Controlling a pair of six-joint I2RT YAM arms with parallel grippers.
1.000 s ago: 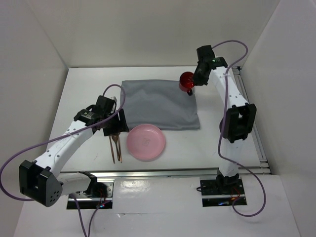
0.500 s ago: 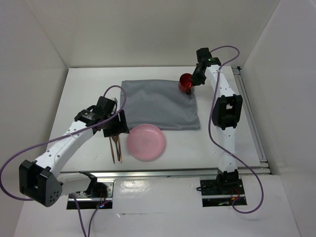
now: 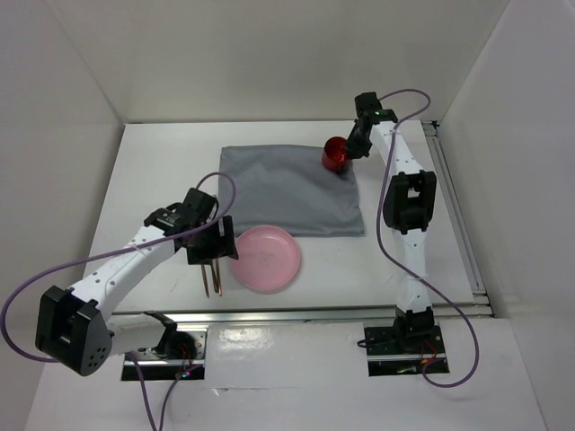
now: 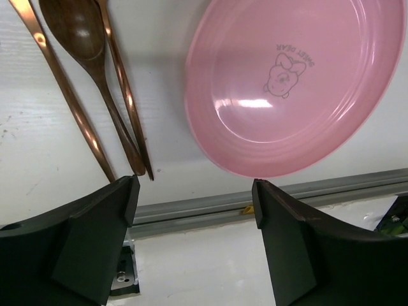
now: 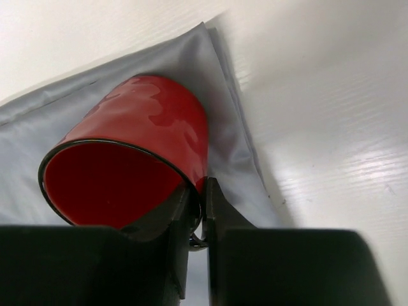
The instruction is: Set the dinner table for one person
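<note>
The white dinner table (image 3: 153, 171) bears a grey cloth (image 3: 287, 193). A pink plate (image 3: 265, 258) lies on the table just in front of the cloth; it also shows in the left wrist view (image 4: 299, 83). Copper cutlery and a dark wooden spoon (image 4: 89, 51) lie left of the plate (image 3: 212, 274). My left gripper (image 3: 214, 247) is open and empty, above the table between cutlery and plate (image 4: 191, 191). My right gripper (image 3: 352, 148) is shut on the rim of a red cup (image 5: 137, 153), tilted over the cloth's far right corner (image 3: 336, 153).
Metal rails run along the table's near edge (image 3: 296, 314) and right edge (image 3: 458, 224). White walls enclose the table at the back and both sides.
My left gripper has moved nearer, closer to the plate. My right gripper with the red cup has shifted slightly left and come down.
</note>
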